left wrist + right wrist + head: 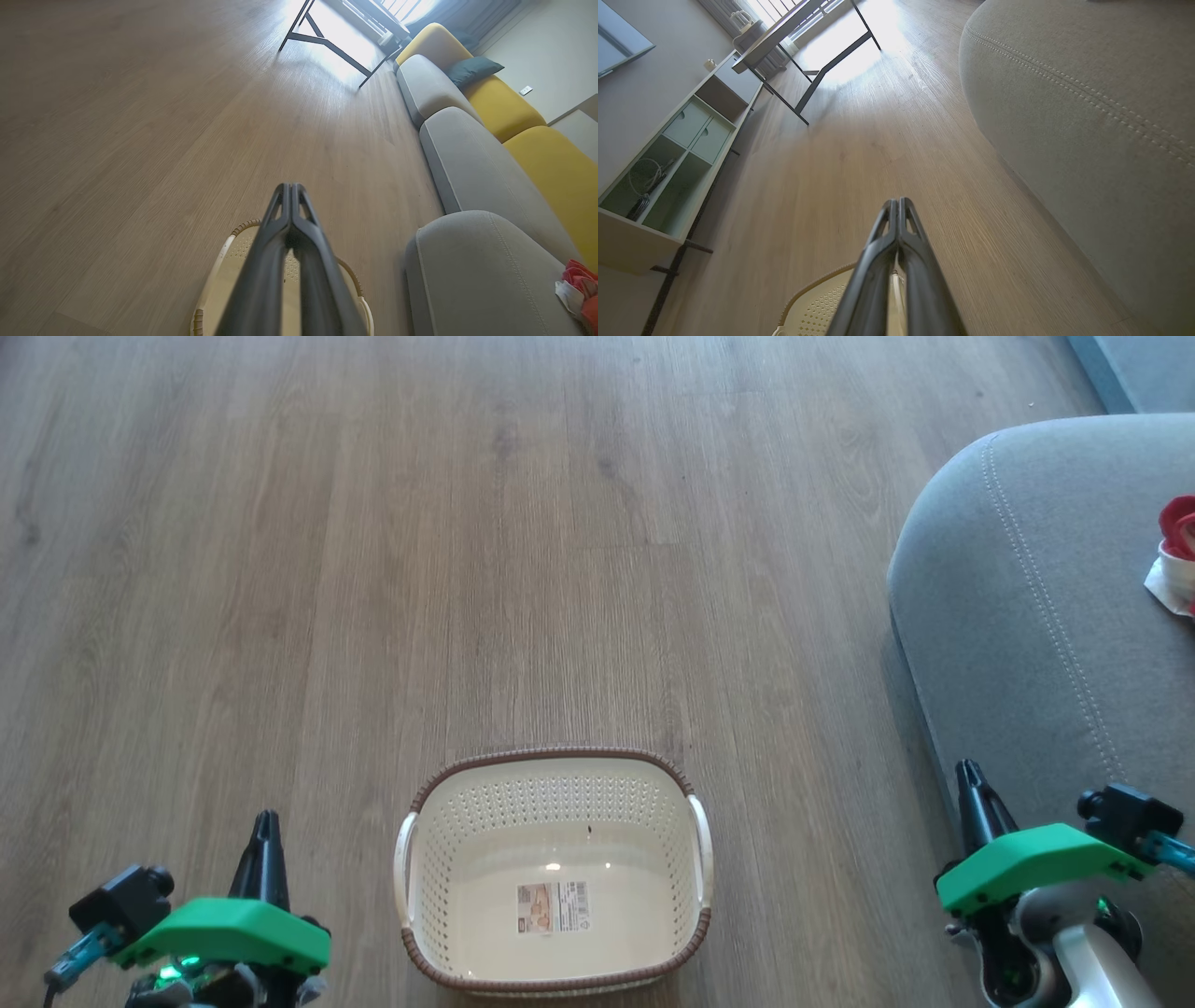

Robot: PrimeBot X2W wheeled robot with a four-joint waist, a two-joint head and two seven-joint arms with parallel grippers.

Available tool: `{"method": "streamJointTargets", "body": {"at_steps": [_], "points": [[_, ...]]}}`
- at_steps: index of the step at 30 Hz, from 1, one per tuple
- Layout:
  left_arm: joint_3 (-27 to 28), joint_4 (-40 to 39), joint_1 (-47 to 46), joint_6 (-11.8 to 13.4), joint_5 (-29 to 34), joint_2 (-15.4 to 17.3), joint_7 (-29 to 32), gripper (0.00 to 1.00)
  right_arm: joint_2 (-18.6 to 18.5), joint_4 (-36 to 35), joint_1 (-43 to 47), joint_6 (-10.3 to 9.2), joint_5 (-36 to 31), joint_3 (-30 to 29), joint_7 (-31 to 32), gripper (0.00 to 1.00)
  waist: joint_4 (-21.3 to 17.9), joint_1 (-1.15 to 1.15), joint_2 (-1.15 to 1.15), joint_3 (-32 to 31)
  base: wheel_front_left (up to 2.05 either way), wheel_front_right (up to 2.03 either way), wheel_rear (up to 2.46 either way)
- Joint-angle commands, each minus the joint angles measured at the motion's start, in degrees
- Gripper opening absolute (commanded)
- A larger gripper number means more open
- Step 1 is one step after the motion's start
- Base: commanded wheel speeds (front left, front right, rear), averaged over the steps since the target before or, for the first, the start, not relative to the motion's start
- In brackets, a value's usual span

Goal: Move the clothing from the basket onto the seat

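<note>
The cream basket point(555, 775) stands on the wood floor at the bottom centre of the head view, with nothing inside but its label sticker. Red and white clothing point(1176, 555) lies on the grey seat point(1027, 588) at the right edge. My left gripper point(267, 821) is shut and empty, left of the basket. My right gripper point(968, 773) is shut and empty, right of the basket by the seat's front. In the left wrist view the shut fingers point(290, 189) point over the basket rim point(243, 227), with clothing point(577, 287) on the seat point(481, 275). The right wrist view shows shut fingers point(898, 204), basket point(817, 303) and seat point(1087, 93).
Wood floor stretches ahead of the basket. A black-legged table point(327, 37) stands far off by the window. A sofa with grey and yellow cushions point(504, 107) runs along the right. A low shelf unit point(668, 158) lines the opposite wall.
</note>
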Motion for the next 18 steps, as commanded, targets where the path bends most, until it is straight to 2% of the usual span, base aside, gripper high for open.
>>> {"method": "streamJointTargets", "body": {"at_steps": [1,18], "points": [[1.23,-2.12,-3.14,-0.6,-1.54,0.3,0.33,0.0,0.06,-2.24,-1.73,0.14,1.46,-0.42,0.46,0.0,0.03,0.0,0.0,-0.02,0.0,0.0,0.0],[1.8,-2.63,-3.93,-1.07,-12.67,0.34,3.14,0.0,0.9,-3.24,-1.45,0.19,11.34,-2.54,3.33,0.0,0.43,0.0,0.0,-0.34,0.0,0.0,0.0]]}}
